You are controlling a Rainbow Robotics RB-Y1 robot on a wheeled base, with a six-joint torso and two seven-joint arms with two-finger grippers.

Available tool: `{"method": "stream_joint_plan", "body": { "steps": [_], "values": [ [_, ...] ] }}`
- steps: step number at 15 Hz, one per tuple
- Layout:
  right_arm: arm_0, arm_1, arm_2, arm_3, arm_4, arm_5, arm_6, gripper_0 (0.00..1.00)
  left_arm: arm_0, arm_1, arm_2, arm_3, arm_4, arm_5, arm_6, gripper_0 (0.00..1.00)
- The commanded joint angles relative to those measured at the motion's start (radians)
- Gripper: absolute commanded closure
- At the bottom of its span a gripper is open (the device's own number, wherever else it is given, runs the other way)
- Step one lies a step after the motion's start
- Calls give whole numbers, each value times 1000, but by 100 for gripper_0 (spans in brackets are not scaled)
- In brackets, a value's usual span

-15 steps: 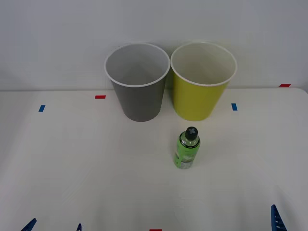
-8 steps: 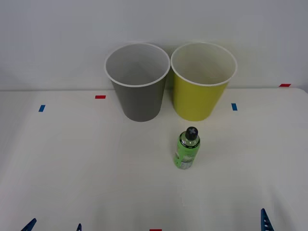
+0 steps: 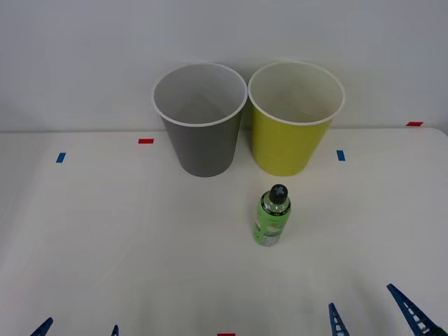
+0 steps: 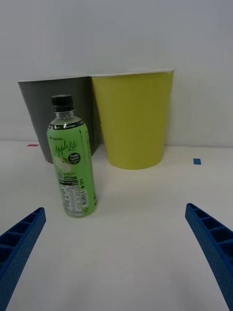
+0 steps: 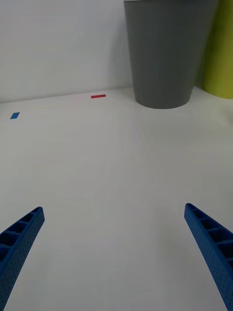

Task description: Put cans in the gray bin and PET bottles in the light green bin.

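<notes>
Approach step: right gripper (image 3: 371,315), fingers spread wide, nothing held, is set near the small green-labelled, black-capped PET bottle (image 3: 271,215), upright before the lime round plastic bin (image 3: 294,140), beside the gray round plastic bin (image 3: 203,143). Next: bottle to be straddled & clamped. Left gripper (image 5: 116,252) parked well above the table, open wide.

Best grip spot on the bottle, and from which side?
Grip the bottle around its labelled body, below the cap. It stands upright on the table, clear of the bins, so a level approach from the robot's side probably suits. The right hand, open and near the table's front edge, is closer.
</notes>
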State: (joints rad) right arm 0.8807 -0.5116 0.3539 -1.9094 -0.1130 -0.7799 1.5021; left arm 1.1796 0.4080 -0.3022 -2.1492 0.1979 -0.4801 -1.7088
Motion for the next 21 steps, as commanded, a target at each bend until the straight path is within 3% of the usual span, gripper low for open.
{"method": "stream_joint_plan", "body": {
  "steps": [1,8,13,21],
  "values": [
    [-114,-34,63,58,4,5,17,0,0,0,0,0,0,0,0,0],
    [-353,-16,165,121,-2,116,35,0,0,0,0,0,0,0,0,0],
    [-474,58,155,227,-2,131,38,0,0,0,0,0,0,0,0,0],
    [-577,111,154,227,-11,254,41,0,0,0,0,0,0,0,0,0]
  ]
}}
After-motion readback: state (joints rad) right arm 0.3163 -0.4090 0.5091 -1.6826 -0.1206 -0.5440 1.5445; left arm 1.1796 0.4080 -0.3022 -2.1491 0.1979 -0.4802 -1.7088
